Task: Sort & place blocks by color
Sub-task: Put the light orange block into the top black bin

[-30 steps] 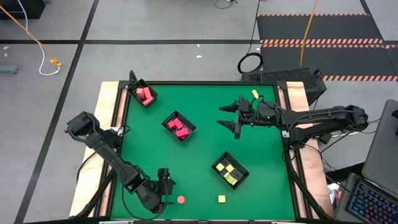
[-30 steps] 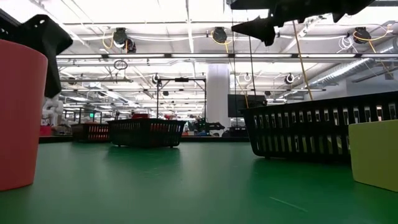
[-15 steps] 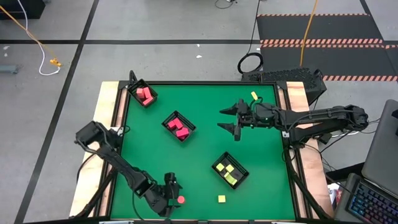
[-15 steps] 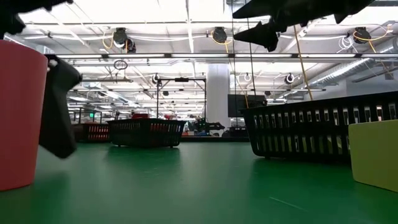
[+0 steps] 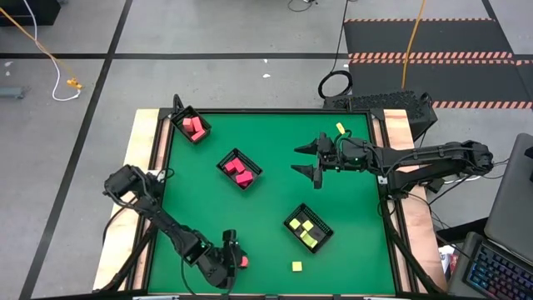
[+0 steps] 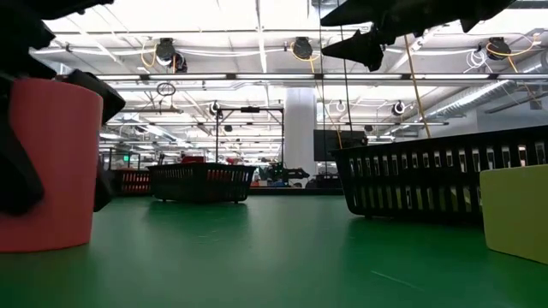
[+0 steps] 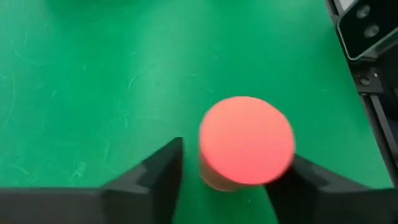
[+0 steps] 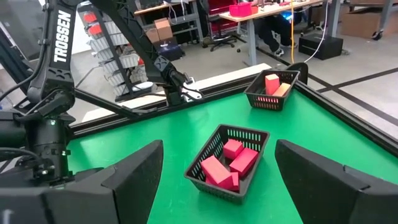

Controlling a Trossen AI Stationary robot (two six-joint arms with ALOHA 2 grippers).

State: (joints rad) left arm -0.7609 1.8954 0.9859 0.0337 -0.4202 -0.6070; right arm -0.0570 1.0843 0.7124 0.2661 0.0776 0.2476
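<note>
Since a second ago our left gripper point(image 5: 232, 260) has slid onto the round red block point(image 7: 246, 141), fingers open astride it near the table's point(image 5: 275, 200) front edge. Red blocks point(image 8: 230, 163) fill two baskets point(image 8: 227, 163), yellow blocks one basket point(image 5: 308, 227). Our right gripper point(image 5: 310, 158) hovers open; "TROSSEN" marks its arm.

Four camera views. One looks straight down from high above the whole green table point(image 5: 266, 150). One sits at tabletop level at the near edge, facing the far room. The left wrist camera looks down closely on a round red block point(image 7: 246, 142), also seen large at the low view's left. The right wrist camera faces left across the table toward two trays of red blocks.
</note>
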